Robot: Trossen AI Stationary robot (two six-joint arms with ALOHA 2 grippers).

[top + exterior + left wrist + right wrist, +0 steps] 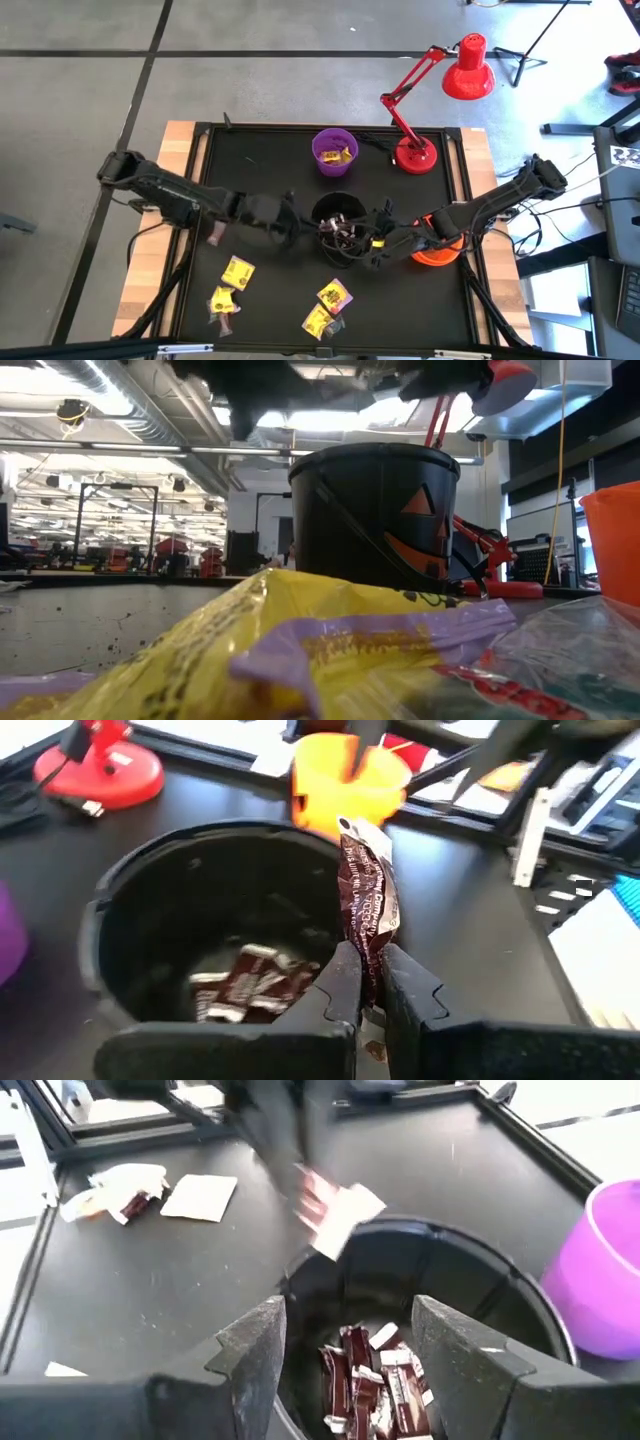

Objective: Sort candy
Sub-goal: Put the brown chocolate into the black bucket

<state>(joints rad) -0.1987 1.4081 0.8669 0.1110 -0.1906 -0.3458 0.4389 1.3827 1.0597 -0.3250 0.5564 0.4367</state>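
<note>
Holding: left gripper (365, 995) clamps a brown candy (368, 905) at the black bucket (338, 212) rim.
Advice: centre it over the opening before letting go.
Right gripper (350, 1345): spread wide, empty, above the bucket.
Remaining: yellow pieces (236, 272) on the surface (270, 160).
</note>
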